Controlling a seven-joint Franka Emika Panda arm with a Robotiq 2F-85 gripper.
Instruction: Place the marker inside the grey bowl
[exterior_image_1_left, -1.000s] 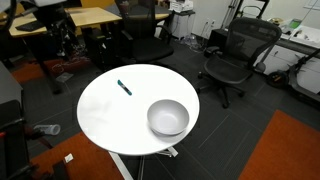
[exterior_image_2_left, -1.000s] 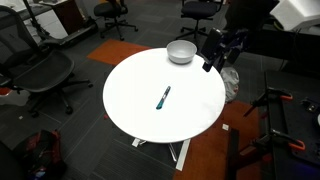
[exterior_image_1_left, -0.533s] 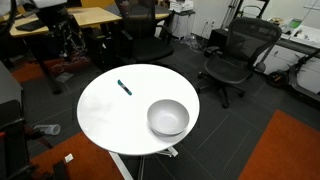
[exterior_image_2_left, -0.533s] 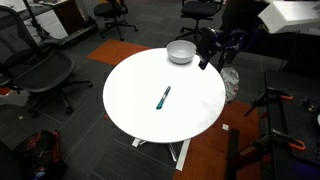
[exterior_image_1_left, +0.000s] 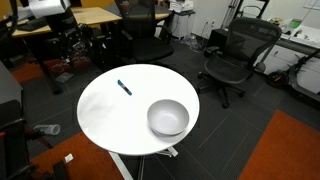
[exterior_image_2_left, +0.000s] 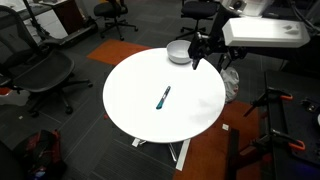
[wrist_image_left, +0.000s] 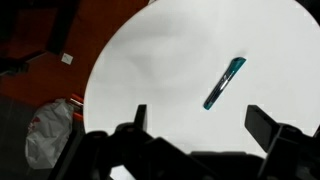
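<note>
The marker (exterior_image_1_left: 124, 87) is a short teal-blue stick lying flat on the round white table (exterior_image_1_left: 110, 120). It also shows in the other exterior view (exterior_image_2_left: 162, 97) and in the wrist view (wrist_image_left: 224, 82). The grey bowl (exterior_image_1_left: 168, 117) stands upright and empty near the table's edge (exterior_image_2_left: 180, 52); it is out of the wrist view. My gripper (exterior_image_2_left: 197, 56) hangs in the air away from the bowl, above the table's rim. In the wrist view its two dark fingers (wrist_image_left: 203, 125) are spread wide with nothing between them, and the marker lies beyond them.
Black office chairs (exterior_image_1_left: 232, 55) and wooden desks (exterior_image_1_left: 85, 17) ring the table. Another chair (exterior_image_2_left: 45, 75) stands beside the table. A tripod leg (exterior_image_2_left: 275, 110) and orange carpet (exterior_image_1_left: 285, 150) are close by. A crumpled plastic bag (wrist_image_left: 50, 130) lies on the floor.
The arm has moved slightly; the gripper has shifted a little sideways and down. Marker and bowl have not moved.
</note>
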